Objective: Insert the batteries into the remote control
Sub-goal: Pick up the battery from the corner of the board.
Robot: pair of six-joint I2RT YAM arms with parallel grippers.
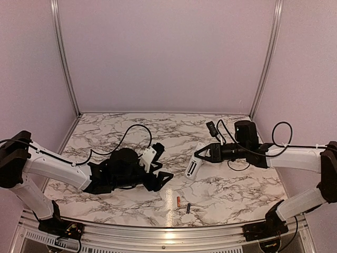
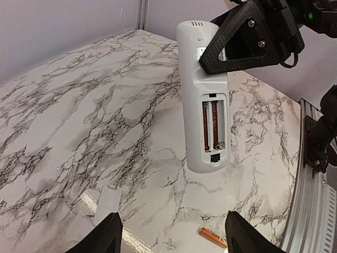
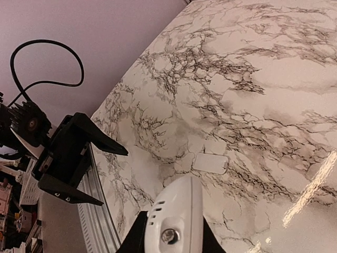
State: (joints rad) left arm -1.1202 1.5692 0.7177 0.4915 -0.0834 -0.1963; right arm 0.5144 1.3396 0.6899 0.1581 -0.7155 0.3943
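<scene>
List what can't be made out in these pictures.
The white rectangular plastic remote control: button face turned away in the left wrist view; bottom edge cuts it in the right wrist view.
The slim black battery: markings too small in the top view; outside both wrist views.
The orange-copper battery: terminals too small in the left wrist view.
The thin white plastic strip: merges with glare in the top view.

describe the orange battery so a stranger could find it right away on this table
Look at the near edge of the marble table, about midway between the two arm bases, nearer than the raised white remote control. Two tiny cylinders lie there close together. The orange battery is the copper-coloured one toward the left arm; the black battery beside it is dark.
</scene>
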